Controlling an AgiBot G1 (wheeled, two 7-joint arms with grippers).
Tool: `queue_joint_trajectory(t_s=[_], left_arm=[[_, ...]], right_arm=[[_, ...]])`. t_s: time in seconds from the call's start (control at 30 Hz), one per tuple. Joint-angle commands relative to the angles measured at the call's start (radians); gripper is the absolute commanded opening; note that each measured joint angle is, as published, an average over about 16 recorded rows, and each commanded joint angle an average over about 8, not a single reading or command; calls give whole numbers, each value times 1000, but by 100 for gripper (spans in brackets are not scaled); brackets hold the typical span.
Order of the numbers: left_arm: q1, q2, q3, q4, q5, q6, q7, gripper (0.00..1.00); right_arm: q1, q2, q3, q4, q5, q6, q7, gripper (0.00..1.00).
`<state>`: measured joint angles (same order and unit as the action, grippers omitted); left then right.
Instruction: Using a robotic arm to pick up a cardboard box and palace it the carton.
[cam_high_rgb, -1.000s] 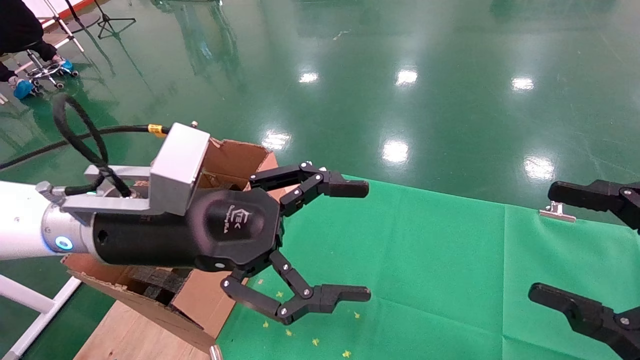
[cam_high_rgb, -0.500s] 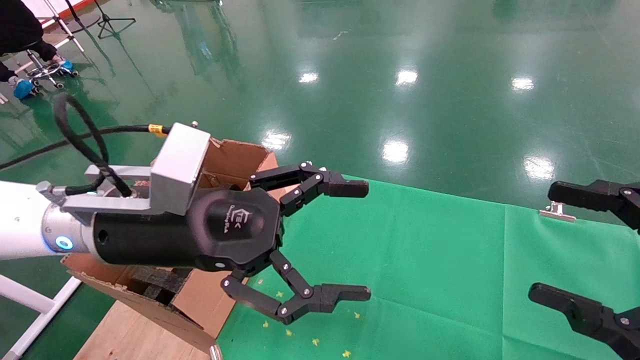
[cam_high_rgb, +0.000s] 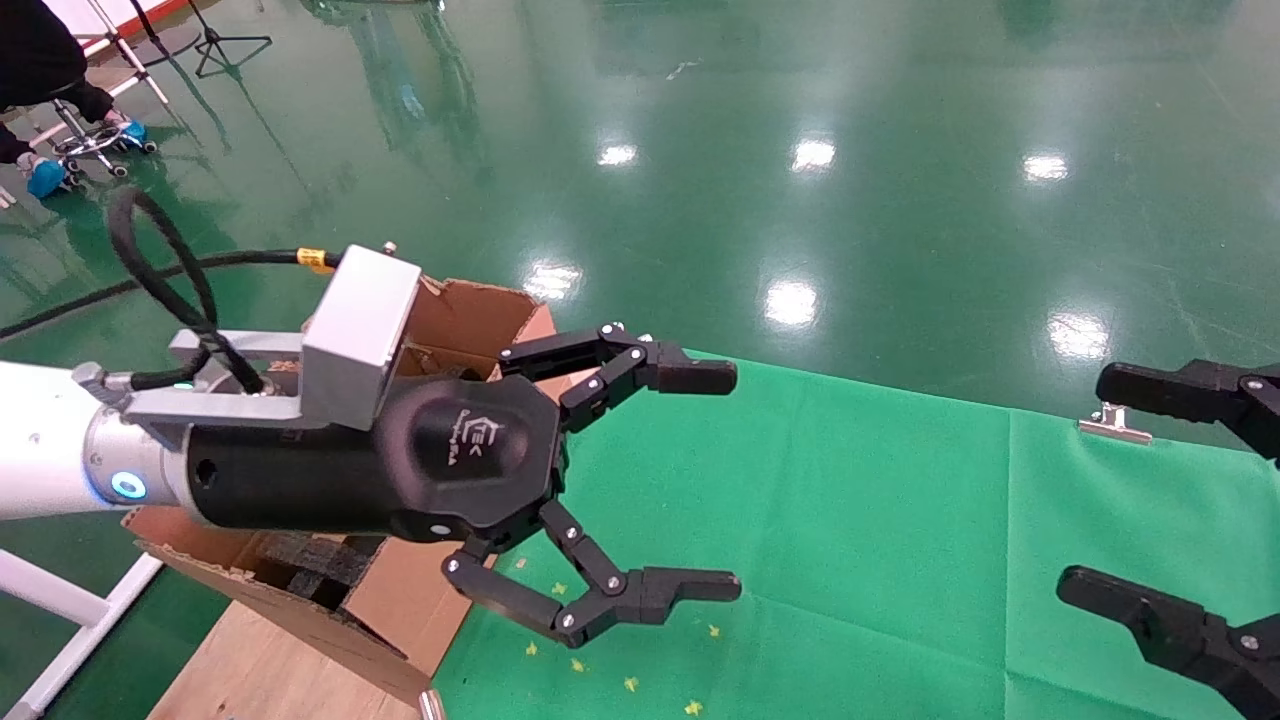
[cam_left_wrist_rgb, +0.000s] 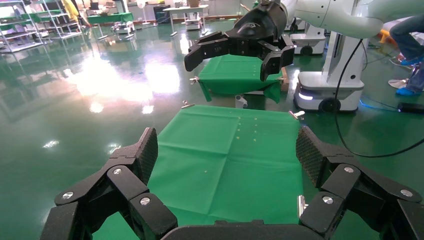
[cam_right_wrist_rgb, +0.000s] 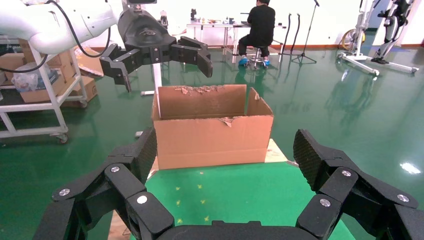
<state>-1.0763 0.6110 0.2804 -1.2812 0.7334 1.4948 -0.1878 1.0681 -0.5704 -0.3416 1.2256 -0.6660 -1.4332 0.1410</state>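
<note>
Cardboard box: not visible in any view at this moment; the green cloth over the worktop (cam_high_rgb: 900, 520) shows only small yellow specks, so I cannot say where the box lies.

Carton (cam_right_wrist_rgb: 212, 125) stands at the worktop's left end on a wooden board, flaps up with torn edges, black foam pieces (cam_high_rgb: 310, 565) showing inside from the head view.

Left claw (cam_high_rgb: 715, 480) of the robotic arm (cam_high_rgb: 40, 445) hangs above the near corner of the carton, pointing out over the cloth, its 2 fingers spread wide, nothing held. Right claw (cam_high_rgb: 1130, 490) sits at the right edge of the head view, also spread wide and empty, apparently parked.

Judgement on handling: a small open cardboard box should be light and fairly stiff, with matte faces that grip well against the claw's textured pads. Best hold is likely across 2 opposite flat sides near the middle, with moderate squeeze so the walls do not buckle. Carton flaps look floppy and could snag on the way in.
</note>
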Motion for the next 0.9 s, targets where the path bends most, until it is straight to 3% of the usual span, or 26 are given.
queue_joint_trajectory(t_s=[0.03, 0.9], left_arm=[[0, 0, 0, 0, 0, 0, 0, 100], [0, 0, 0, 0, 0, 0, 0, 100]], right_arm=[[0, 0, 0, 0, 0, 0, 0, 100], [0, 0, 0, 0, 0, 0, 0, 100]])
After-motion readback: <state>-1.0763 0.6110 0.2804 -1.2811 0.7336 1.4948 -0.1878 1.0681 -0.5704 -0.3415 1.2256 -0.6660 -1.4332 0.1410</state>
